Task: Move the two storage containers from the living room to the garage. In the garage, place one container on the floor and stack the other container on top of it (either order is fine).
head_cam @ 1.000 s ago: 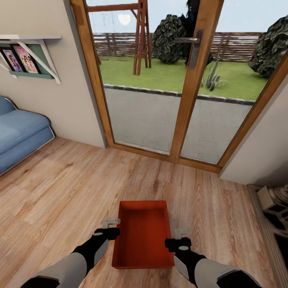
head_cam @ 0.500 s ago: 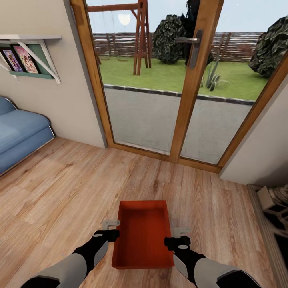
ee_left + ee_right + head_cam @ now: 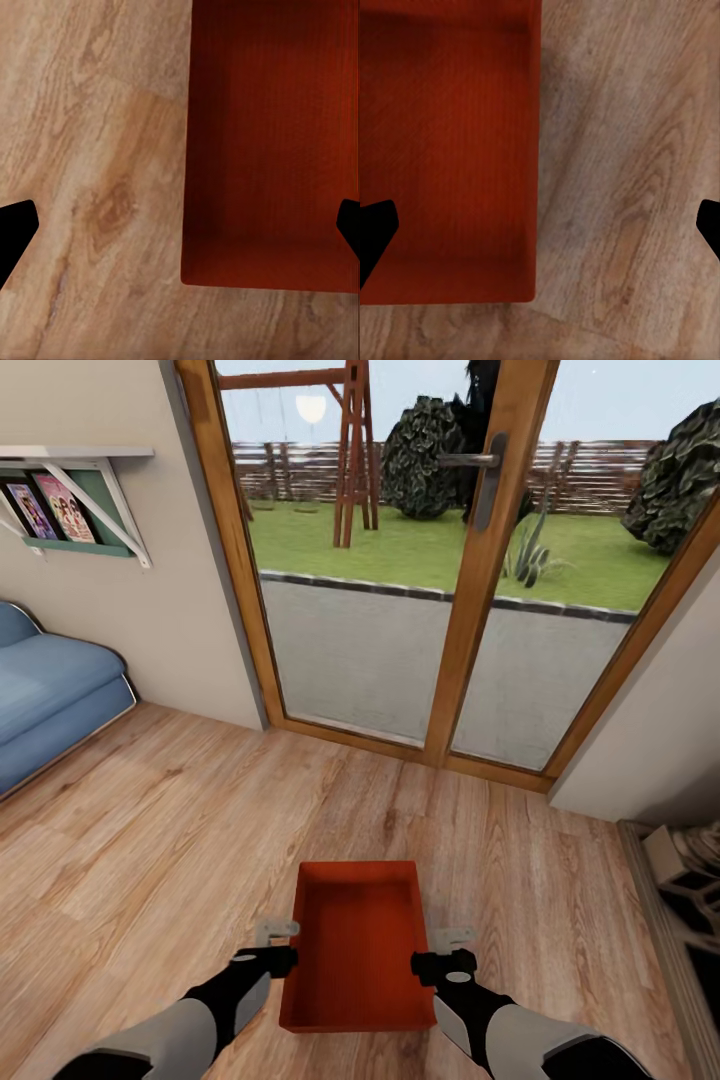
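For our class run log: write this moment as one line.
room: living room | storage container on wood floor | left gripper open astride its wall | right gripper open astride opposite wall

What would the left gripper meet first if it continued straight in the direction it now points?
Probably the side wall of the storage container: the left gripper points down with open fingers straddling that wall, wood floor beneath. Depth is unclear.

Light wood plank floor [image 3: 180,830] — one red-orange storage container [image 3: 358,950] on it, blue sofa [image 3: 50,700] at its edge.
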Robot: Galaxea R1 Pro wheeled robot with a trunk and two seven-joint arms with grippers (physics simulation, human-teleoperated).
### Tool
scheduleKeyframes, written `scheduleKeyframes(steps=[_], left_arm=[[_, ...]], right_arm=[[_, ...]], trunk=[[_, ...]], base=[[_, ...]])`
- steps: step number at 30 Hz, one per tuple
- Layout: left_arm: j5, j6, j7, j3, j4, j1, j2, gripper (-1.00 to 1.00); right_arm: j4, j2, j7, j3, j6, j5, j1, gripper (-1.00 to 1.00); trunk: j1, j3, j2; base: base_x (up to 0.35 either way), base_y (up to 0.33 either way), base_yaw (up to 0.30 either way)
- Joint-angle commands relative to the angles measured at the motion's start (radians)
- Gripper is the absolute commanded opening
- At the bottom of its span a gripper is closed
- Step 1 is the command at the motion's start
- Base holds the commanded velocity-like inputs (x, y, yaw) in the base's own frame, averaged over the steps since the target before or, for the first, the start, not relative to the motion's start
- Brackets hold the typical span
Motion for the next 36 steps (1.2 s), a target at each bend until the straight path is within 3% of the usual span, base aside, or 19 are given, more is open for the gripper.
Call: scheduleKeyframes(steps=[1, 36], left_arm=[[0.01, 0.006, 0.005, -0.009, -0.002, 0.0, 0.0, 1.0], [0.01, 0.007, 0.002, -0.006, -0.011, 0.0, 0.005, 1.0]], right_arm=[[0.001, 0.001, -0.002, 0.009, -0.004, -0.011, -0.001, 1.0], [0.001, 0.003, -0.004, 0.014, -0.032, -0.009, -0.001, 1.0]], trunk=[[0.004, -0.004, -0.008], [0.138, -0.114, -0.253]], base=[[0.0, 0.0, 0.0], [0.0, 0.0, 0.0]])
